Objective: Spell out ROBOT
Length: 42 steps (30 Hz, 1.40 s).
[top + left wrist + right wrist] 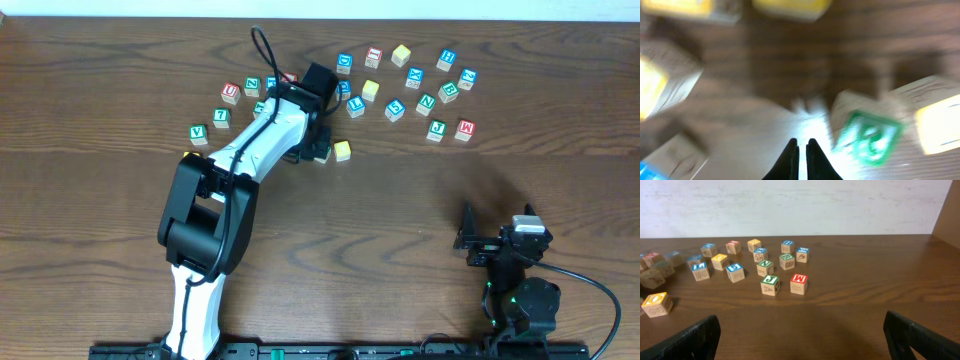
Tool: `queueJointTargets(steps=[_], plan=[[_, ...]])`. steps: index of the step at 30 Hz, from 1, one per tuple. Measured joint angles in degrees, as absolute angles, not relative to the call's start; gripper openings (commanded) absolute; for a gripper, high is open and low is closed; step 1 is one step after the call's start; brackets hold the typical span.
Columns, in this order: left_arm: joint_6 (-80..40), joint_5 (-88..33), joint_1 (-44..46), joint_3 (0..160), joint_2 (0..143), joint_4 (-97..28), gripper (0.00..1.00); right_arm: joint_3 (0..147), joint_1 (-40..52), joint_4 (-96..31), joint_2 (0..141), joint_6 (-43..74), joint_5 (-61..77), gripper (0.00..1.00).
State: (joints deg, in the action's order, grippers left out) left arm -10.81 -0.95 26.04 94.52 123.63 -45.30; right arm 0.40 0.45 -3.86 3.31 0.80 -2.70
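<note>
One green-edged cube (867, 137) lies just right of the closed left tool (802, 143).

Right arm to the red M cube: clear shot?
Probably yes. The right hand is open, bare table lies between it and the red M cube, and the green J cube beside it stands apart.

Table (400, 230) is dark wood, visible grain, slight sheen. Letter cubes (799, 284) look like pale raw wood with painted faces. Left arm (255, 150) shell is probably glossy white plastic.
</note>
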Motion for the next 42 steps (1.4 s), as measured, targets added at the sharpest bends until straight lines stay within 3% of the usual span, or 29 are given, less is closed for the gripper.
queueJointTargets(steps=[28, 42], plan=[[-7.7, -6.1, 27.4, 94.4, 123.6, -39.9, 0.07, 0.4, 0.4, -3.9, 3.3, 0.8, -2.7, 0.99], [-14.8, -5.5, 28.4, 94.4, 123.6, -40.7, 0.08, 0.4, 0.4, -3.9, 3.3, 0.8, -2.7, 0.99]])
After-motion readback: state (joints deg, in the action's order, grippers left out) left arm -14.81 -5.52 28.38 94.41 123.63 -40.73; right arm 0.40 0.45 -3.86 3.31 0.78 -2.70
